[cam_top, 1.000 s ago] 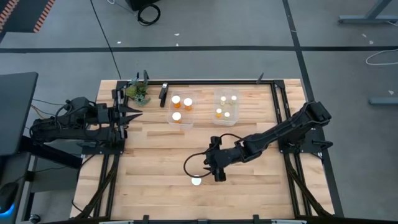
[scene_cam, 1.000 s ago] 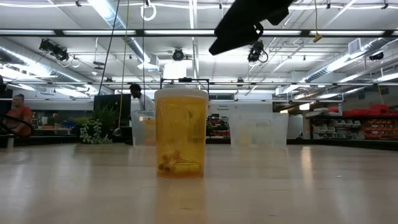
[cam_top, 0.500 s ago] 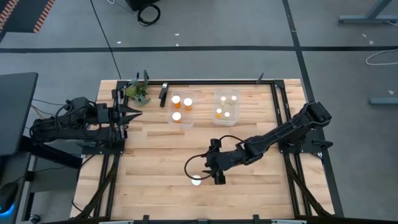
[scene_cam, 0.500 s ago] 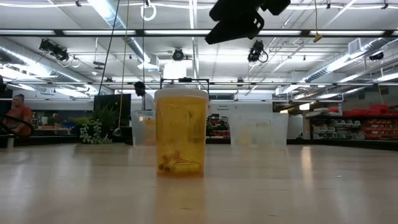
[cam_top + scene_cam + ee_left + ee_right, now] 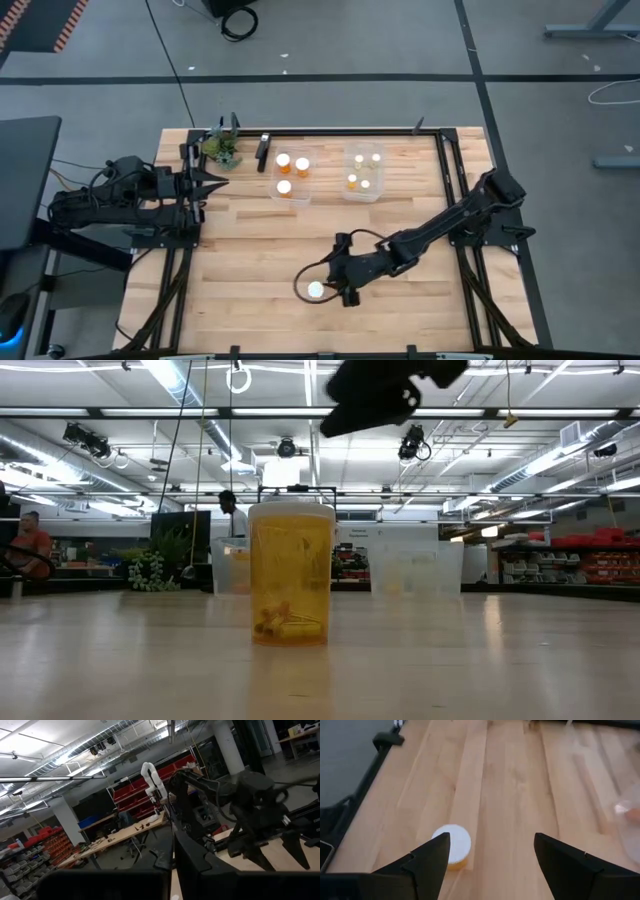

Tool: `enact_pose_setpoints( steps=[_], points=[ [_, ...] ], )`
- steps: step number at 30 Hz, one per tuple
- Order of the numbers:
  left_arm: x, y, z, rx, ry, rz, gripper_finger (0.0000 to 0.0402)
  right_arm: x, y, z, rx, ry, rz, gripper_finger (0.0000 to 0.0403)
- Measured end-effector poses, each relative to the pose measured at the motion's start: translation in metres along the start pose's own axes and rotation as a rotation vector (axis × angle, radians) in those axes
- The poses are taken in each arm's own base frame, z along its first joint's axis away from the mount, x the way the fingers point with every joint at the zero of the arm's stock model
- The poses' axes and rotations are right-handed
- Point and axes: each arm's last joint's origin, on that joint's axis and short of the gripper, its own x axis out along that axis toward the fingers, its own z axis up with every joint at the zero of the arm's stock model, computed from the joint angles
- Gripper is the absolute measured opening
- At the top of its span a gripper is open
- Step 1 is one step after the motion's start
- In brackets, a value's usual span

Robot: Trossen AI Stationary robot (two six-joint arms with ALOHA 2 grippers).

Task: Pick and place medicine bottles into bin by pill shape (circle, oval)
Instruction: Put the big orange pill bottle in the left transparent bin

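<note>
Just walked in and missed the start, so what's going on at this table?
The robot is sorting medicine bottles into two clear bins at the far side of the table. Seven bottles already sit in them. The right gripper, jaws wide open, hangs above the last orange bottle, standing alone near the table's front edge, not yet touching it. The left gripper waits shut at the table's left edge.

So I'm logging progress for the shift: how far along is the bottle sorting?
Nearly done. Three orange bottles sit in the left bin and four smaller pale ones in the right bin. In hand: the right gripper, jaws open, hangs over the last orange bottle, which stands alone on the table, not yet grasped. Left: grip it and bin it. The left gripper waits shut at the table's left edge.
</note>
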Motion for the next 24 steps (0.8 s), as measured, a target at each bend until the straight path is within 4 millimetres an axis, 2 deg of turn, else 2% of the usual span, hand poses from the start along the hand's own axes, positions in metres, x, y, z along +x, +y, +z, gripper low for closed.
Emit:
enact_pose_setpoints(
  steps=[6, 13, 24],
  points=[
    [0.001, 0.0, -0.001, -0.003, 0.006, -0.003, 0.0029, 0.023, 0.013, 0.014, -0.065, 0.037, 0.014, 0.0296],
    [0.003, -0.001, -0.001, 0.0, 0.011, -0.005, 0.002, 0.041, 0.022, 0.03, -0.114, 0.149, -0.004, 0.0296],
    [0.003, -0.001, -0.001, 0.0, 0.012, -0.005, 0.0029, 0.069, 0.036, 0.032, -0.152, 0.215, 0.082, 0.0296]
  ],
)
